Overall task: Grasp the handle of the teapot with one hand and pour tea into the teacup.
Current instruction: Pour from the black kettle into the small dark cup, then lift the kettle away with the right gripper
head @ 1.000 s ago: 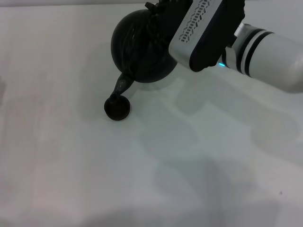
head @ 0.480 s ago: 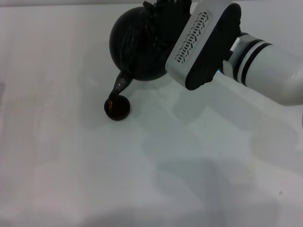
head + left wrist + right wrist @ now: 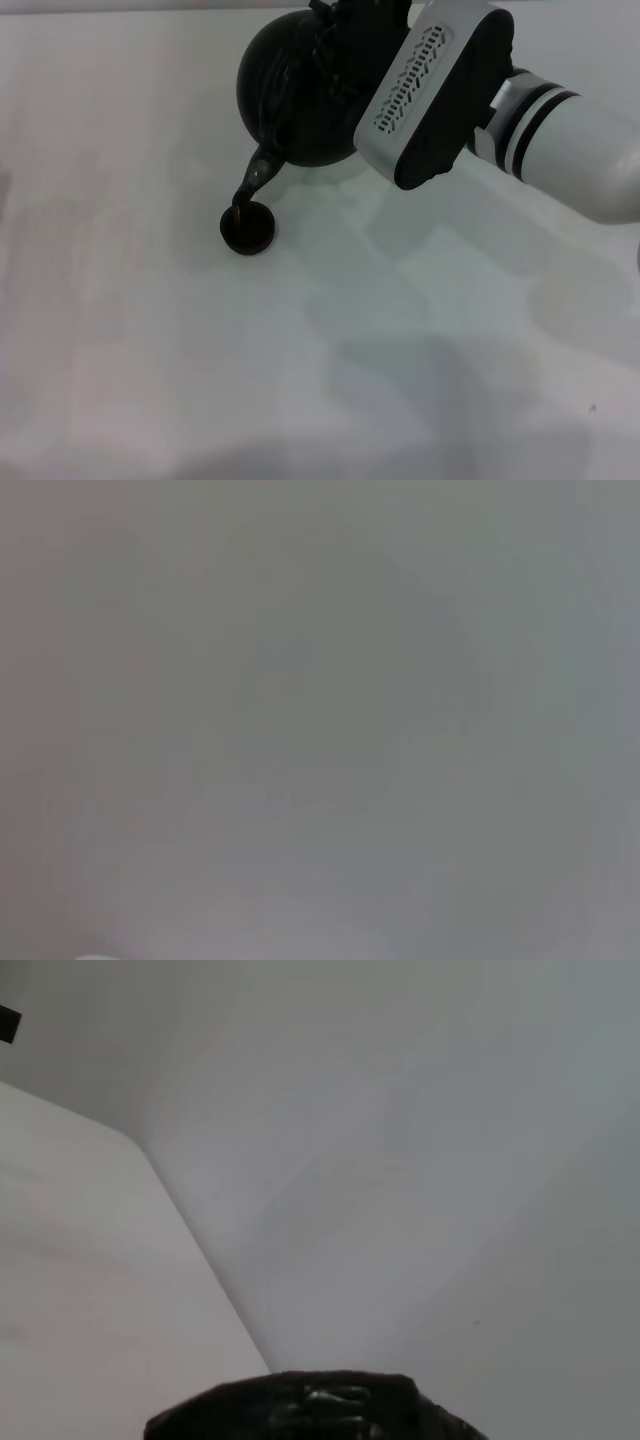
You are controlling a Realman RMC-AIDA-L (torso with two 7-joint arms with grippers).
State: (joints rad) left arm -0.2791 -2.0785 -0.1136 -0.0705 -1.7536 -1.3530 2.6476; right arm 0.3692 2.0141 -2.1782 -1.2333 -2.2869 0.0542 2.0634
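Note:
The matte-black teapot hangs tilted at the far middle of the white table in the head view. Its spout points down at the teacup, a tiny dark cup standing just below the spout's dark tip. A thin brownish stream runs from the tip into the cup. My right gripper comes in from the right and is shut on the handle over the pot's top. The right wrist view shows only a black piece of the teapot at its edge. The left gripper is out of view.
The white table stretches wide around the cup, with soft shadows of the arm on it. My right arm's white and black forearm crosses the upper right. The left wrist view holds only a blank grey surface.
The right wrist has rolled a little, keeping the teapot nearly in place. The spout tip stays over the teacup, which has not moved.

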